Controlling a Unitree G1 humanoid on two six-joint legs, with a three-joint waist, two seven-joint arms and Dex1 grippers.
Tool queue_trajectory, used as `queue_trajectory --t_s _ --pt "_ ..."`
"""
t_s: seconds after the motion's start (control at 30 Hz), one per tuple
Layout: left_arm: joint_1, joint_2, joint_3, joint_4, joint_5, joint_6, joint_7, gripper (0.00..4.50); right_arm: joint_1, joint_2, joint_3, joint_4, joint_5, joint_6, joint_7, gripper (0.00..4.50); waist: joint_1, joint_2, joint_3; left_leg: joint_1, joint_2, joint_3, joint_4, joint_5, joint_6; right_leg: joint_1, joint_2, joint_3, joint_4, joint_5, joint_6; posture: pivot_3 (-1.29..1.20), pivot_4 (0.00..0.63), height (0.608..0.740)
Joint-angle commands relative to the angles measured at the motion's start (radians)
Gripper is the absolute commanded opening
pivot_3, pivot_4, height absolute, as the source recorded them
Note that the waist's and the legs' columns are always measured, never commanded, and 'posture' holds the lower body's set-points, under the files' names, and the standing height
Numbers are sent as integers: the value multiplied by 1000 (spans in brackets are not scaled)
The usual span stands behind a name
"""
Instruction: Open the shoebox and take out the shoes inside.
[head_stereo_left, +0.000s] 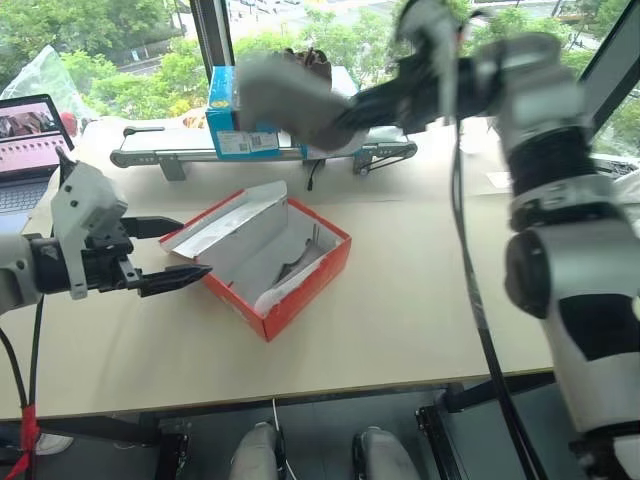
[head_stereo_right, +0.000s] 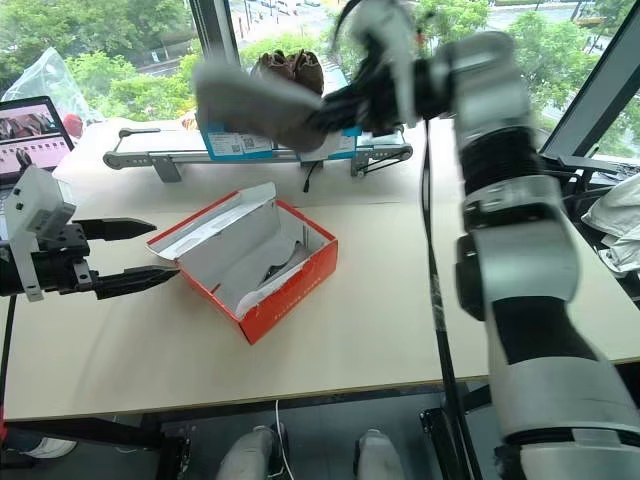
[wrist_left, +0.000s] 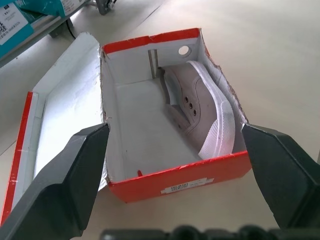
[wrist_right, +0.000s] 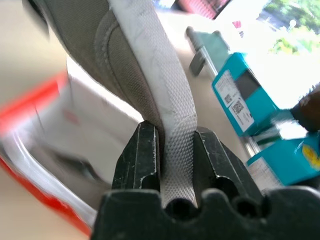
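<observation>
head views: the right gripper (head_stereo_left: 345, 118) pinches one small grey-taupe canvas shoe with a pale sole (head_stereo_left: 285, 98), raised at twelve o'clock of the open red-orange cardboard shoebox (head_stereo_left: 300, 290). it is best carried well wide of the box and set flat on the pale wooden table (head_stereo_left: 420, 310).

left wrist view: the left gripper (wrist_left: 175, 170), fingers spread, faces the box's near end; the second grey-taupe shoe (wrist_left: 202, 117) lies inside at one o'clock, along the right wall.

right wrist view: both fingers clamp the raised shoe's ribbed sole edge.
</observation>
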Motion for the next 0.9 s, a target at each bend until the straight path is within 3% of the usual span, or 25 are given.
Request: queue_trajectory --t_s 0.03,0.23,0.4,0.63,0.7,0.9 --pt "-26 -7 -16 5 15 -37 -14 4500 30 -88 -267 -67 147 540 -284 533 3 0 0 0 0 0 0 0 0 0 0 0 0 0 0 0 150 740" --pt "-71 -7 -59 35 27 -52 -39 4500 348 -31 -548 -491 192 975 -563 533 -2 -1 0 1 0 0 0 0 1 0 -1 1 0 0 0 0 150 740" --pt "-108 -3 -83 56 32 -53 -61 4500 597 19 -581 -654 273 1003 -671 533 12 0 0 1 -1 0 0 5 10 2 0 1 0 -1 1 0 150 740" --pt "-122 -4 -89 60 38 -43 -69 4500 744 -14 -511 -650 306 1003 -735 533 14 0 0 1 -1 -1 1 4 9 3 0 1 -1 -1 2 0 150 740" --pt "-114 -5 -82 53 37 -37 -67 4500 776 -33 -482 -640 304 1002 -739 1470 15 0 0 1 -1 -2 1 4 10 4 0 1 -2 -1 2 0 150 740" --pt "-100 -6 -68 42 34 -28 -61 4500 787 -70 -457 -572 294 940 -758 3363 13 0 0 2 -1 -2 1 4 11 6 1 1 -2 -1 3 0 150 740"
